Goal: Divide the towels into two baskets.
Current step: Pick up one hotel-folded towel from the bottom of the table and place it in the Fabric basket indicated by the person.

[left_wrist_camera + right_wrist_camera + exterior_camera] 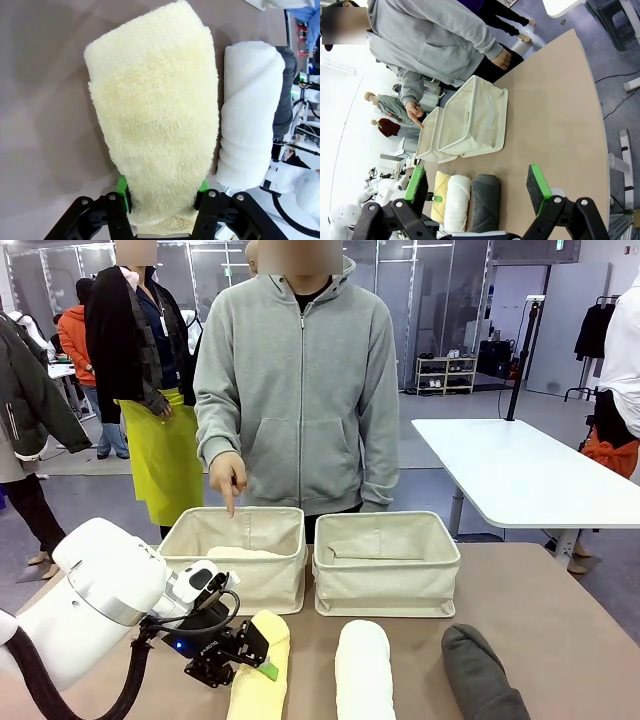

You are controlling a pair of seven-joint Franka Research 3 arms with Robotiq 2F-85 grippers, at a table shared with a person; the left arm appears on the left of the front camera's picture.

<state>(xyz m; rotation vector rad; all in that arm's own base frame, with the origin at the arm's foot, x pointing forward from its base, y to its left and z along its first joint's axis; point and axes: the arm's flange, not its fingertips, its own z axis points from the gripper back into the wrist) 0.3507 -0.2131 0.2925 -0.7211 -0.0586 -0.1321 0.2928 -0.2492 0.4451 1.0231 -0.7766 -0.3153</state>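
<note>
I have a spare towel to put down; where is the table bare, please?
Bare: the table right of the right basket, beyond the grey towel, plus a narrow strip in front of that basket. Crowded: the near edge, where the left gripper grips the yellow towel beside the white towel.

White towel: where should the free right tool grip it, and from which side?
Probably across the middle of the white towel, from straight above. It lies flat as a thick roll, its long sides facing the yellow towel and the grey towel, with a gap on each side for a finger.
</note>
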